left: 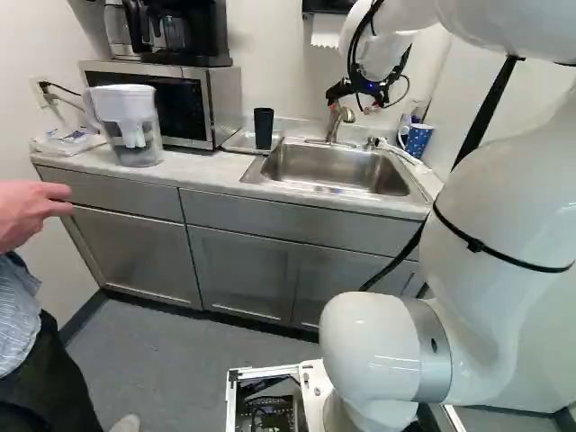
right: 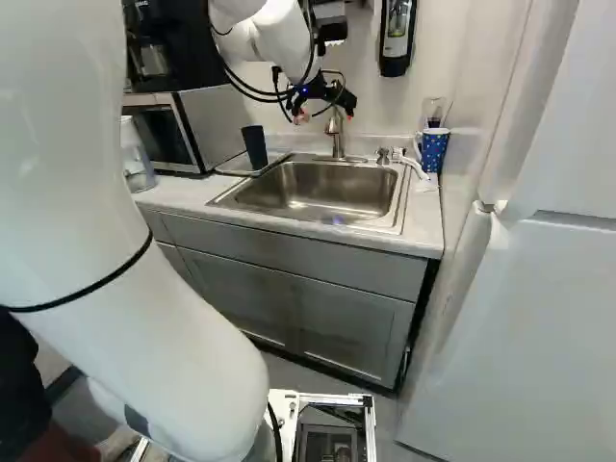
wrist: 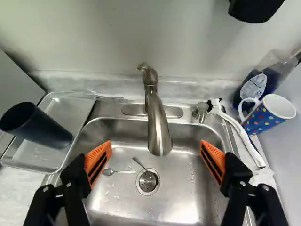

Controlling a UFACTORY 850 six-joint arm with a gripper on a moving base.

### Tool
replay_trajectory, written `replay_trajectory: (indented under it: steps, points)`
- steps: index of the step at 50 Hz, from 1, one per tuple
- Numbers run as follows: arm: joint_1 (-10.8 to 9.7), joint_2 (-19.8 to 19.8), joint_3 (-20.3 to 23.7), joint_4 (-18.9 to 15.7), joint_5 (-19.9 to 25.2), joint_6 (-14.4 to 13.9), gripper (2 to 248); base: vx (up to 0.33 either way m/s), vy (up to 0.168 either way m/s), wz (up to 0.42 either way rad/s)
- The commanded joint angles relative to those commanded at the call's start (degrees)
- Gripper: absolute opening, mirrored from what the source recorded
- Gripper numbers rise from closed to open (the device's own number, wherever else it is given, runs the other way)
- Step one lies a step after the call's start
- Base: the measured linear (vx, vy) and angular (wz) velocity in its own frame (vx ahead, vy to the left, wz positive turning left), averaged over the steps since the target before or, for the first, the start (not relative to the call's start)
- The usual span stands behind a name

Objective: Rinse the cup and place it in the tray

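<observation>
The cup [left: 263,128] stands upright on the tray [wrist: 70,110], upper middle of the left base view, beside the sink [wrist: 183,202]; I can't tell if it is rinsed. The gripper [wrist: 155,146], upper right of that view, has its fingers spread wide w/ nothing held. If the cup needs rinsing, the main risk is prob. the faucet [wrist: 159,127]: its spout reaches out ahead of the fingers, so a low sideways move could knock it. The cup is tall, thus one finger arriving first may tip it, or drag the tray w/ it. A wet wall could also slip b/c of a weak grip. In the sink lie a spoon [wrist: 117,172] and, at the drain [wrist: 147,181], another utensil; a dropped cup could hit them. The dotted mug [right: 434,149], upper right of the right base view, may be mistaken for the target; a soap bottle [wrist: 256,87] is next to it. The microwave [left: 193,103] limits room left of the tray, & a person's hand [left: 27,211] is at the left edge of the left base view.
</observation>
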Motion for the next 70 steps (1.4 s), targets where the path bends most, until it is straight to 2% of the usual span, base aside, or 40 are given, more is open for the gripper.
replay_trajectory:
  steps: [50, 70]
  points:
    - [0.32, 5.93, 5.72, 0.00, -15.38, 0.00, 247, 0.000, 0.000, 0.000]
    - [0.42, 5.96, 5.75, 0.00, -16.18, 0.00, 247, 0.000, 0.000, 0.000]
